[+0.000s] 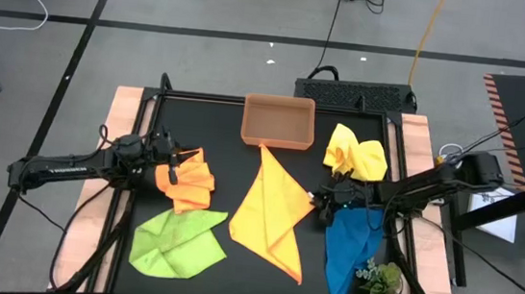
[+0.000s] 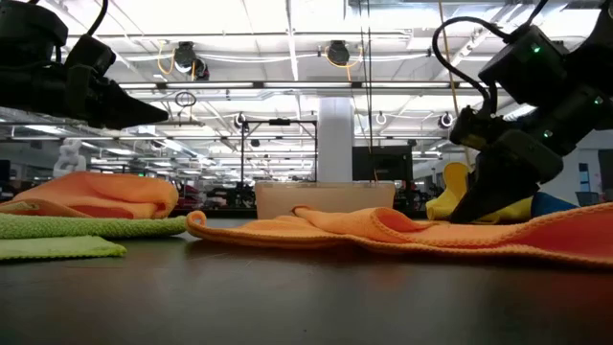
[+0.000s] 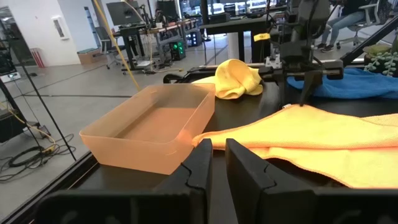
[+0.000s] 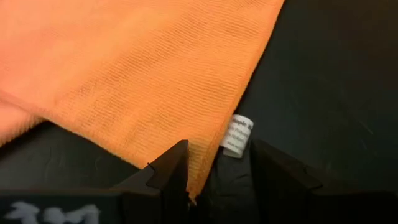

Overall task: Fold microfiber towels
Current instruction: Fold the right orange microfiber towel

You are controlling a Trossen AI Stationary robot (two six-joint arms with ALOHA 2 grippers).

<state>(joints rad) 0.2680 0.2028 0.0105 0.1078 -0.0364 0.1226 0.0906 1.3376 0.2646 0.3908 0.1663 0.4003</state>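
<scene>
A golden-yellow towel point(image 1: 270, 215) lies on the black table, folded over into a long pointed shape. Its far tip lies near the tray. My right gripper point(image 1: 320, 204) slants down at the towel's right corner, open, its fingers astride the towel's edge point(image 4: 211, 155) beside a white label point(image 4: 237, 135). An orange towel point(image 1: 188, 183) lies bunched at the left, where my left gripper point(image 1: 174, 166) hovers level and slightly open, with nothing between its fingers point(image 3: 217, 155). A lime green towel point(image 1: 176, 242), a blue towel point(image 1: 347, 247) and a crumpled yellow towel point(image 1: 356, 154) lie around it. My right gripper comes at the golden-yellow towel's right edge point(image 4: 208, 163) slanting down from the table's right side. One finger point(image 4: 174, 167) stands over the cloth and the other point(image 4: 273, 168) over the bare table. Whether the fingertips touch the cloth, I cannot tell. The towel lies flat and slack.
A terracotta-brown tray point(image 1: 277, 121) stands at the far middle of the table. A small green plant sprig point(image 1: 381, 279) sits at the near right beside the blue towel. Wooden side strips point(image 1: 122, 124) border the black top.
</scene>
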